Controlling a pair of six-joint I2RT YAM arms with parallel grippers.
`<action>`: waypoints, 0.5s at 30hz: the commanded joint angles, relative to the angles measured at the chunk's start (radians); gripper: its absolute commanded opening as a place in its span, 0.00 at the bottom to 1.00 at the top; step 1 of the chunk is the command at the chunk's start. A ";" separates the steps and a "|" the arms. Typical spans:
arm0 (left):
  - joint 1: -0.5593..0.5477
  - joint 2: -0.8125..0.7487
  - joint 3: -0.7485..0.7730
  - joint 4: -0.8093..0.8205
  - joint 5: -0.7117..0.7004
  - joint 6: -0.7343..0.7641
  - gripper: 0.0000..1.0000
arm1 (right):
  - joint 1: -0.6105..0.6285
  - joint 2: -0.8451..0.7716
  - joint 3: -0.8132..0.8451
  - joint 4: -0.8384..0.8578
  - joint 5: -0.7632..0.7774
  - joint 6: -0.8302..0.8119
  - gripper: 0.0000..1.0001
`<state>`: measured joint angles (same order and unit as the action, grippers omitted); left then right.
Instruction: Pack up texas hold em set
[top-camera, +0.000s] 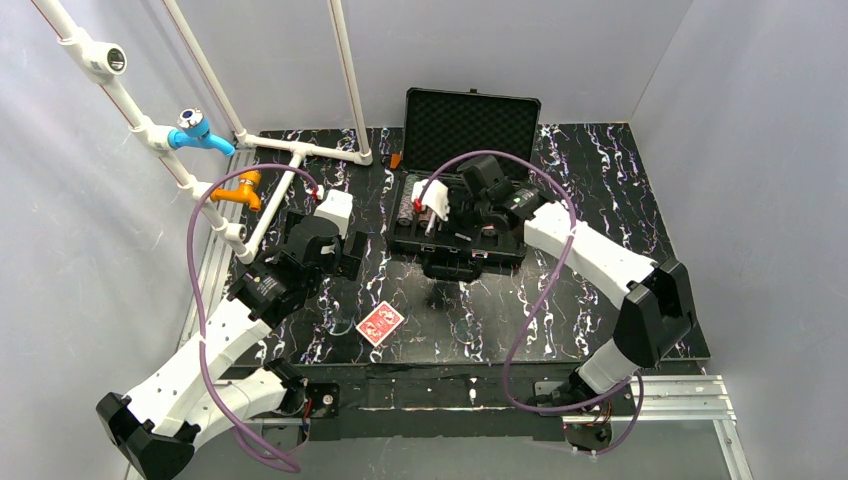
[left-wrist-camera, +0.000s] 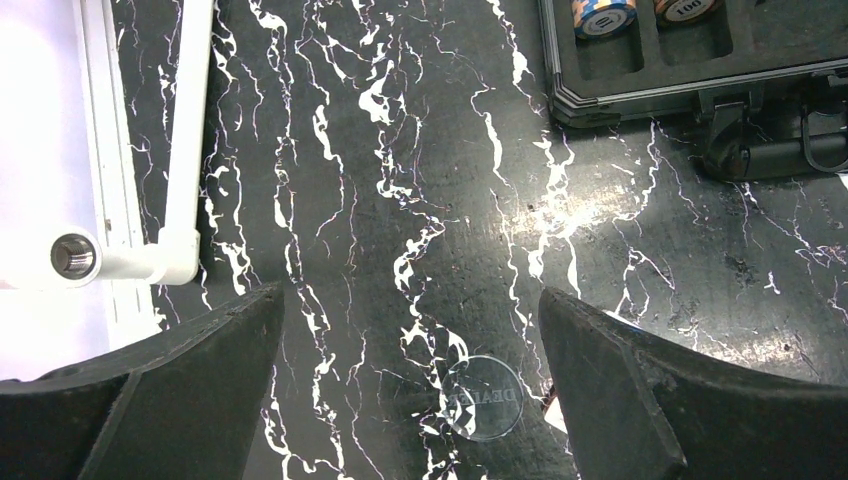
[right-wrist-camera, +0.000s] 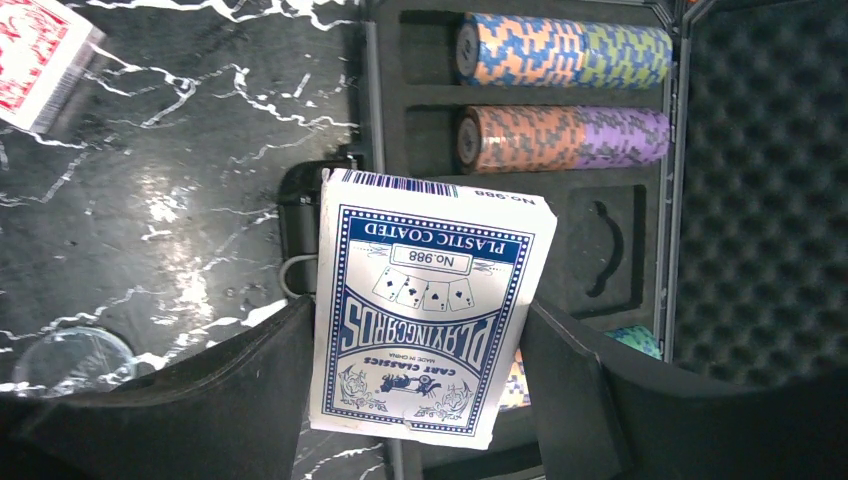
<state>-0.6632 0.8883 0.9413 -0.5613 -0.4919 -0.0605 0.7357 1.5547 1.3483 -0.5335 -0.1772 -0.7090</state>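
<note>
- White pipe frame (top-camera: 262, 200), far left: no part in the task.
- Left gripper (left-wrist-camera: 410, 310): fingers spread wide with nothing between them, held above bare table (left-wrist-camera: 400, 150), well to the left of the case.
- Clear disc marked DEALER (left-wrist-camera: 482, 398): lies flat on the table under the left gripper. The left wrist view makes the lettering readable; in the top view I cannot make the disc out.
- Red-backed deck (top-camera: 380, 323): loose on the table in front of the case, between the two arms and not yet packed.
- Black case (top-camera: 470, 125): open at the rear centre, foam lid upright.
- Right gripper (right-wrist-camera: 418, 310): closed on the blue-backed deck (right-wrist-camera: 435, 260), one finger on each side. The deck is held over the near edge of the case.
- Poker chips (right-wrist-camera: 560, 50): three rows lie in their troughs, one partly hidden behind the held deck. Only the right wrist view shows this clearly, along with an empty recess (right-wrist-camera: 600, 245) beside them.
- Step in hand, as judged: stowing the blue-backed deck.
- Next move, as judged: carry the deck deeper into the case, square it to the recess, lower it, then release. A skewed deck would likely catch on the recess edge.
- Remaining, as judged: red-backed deck, the disc, then the lid.
</note>
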 joint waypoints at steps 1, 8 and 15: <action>-0.004 -0.016 -0.010 0.011 -0.043 0.008 0.98 | -0.049 0.028 0.070 0.032 -0.114 -0.093 0.65; -0.004 -0.008 -0.013 0.014 -0.053 0.013 0.98 | -0.105 0.101 0.116 -0.003 -0.174 -0.178 0.65; -0.003 0.002 -0.018 0.019 -0.070 0.019 0.98 | -0.133 0.195 0.160 -0.011 -0.208 -0.207 0.63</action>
<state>-0.6632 0.8886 0.9348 -0.5533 -0.5217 -0.0486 0.6197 1.7119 1.4403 -0.5449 -0.3328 -0.8665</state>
